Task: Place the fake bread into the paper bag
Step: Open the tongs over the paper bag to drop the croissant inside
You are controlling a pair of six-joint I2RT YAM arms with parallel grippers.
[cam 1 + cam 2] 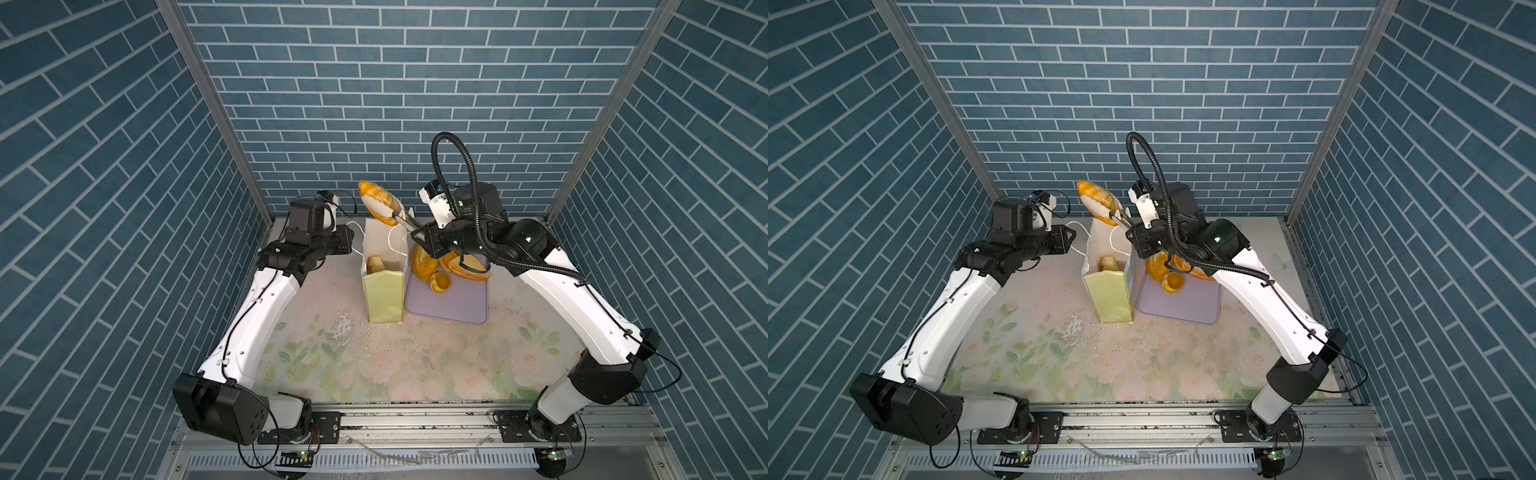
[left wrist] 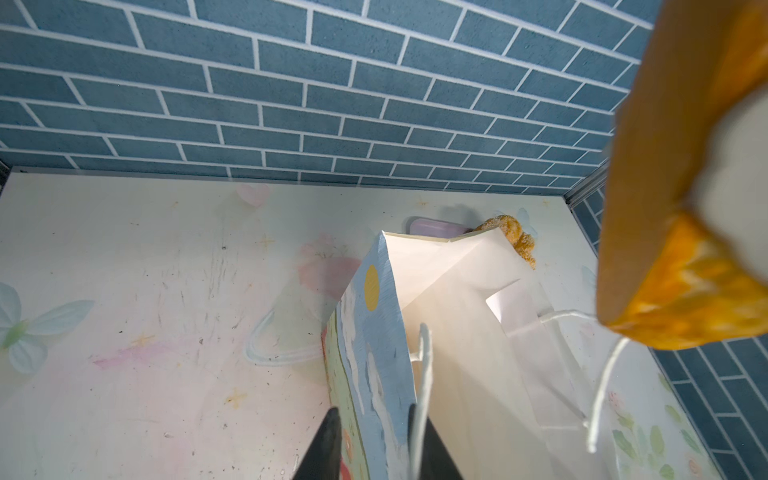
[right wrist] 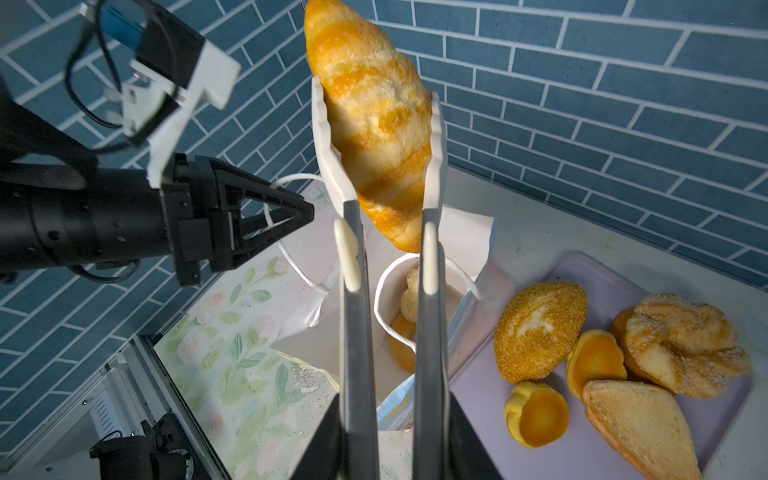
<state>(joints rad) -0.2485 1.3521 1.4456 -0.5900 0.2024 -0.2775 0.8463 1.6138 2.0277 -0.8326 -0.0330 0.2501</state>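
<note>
While over the paper bag [image 1: 383, 299], croissant [image 3: 374, 124] in tongs [image 3: 357, 332] beyond right claw [image 3: 392, 405] (tight around their handles).

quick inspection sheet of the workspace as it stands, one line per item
surface: floral-print tabletop, scuffed and speckled near the middle
job's things: tall paper bag with yellow-green side panel upright, open, some bread inside; golden croissant clamped in metal tongs with white tips, raised above the bag; other pastries on the flat lavender tray
clutter: nothing seen
grippers: right gripper shut on the tongs; left gripper at the bag's wall and white cord handle, grip unclear
cables: black corrugated hose arches over the right arm
surroundings: blue brick-pattern walls on three sides
</note>
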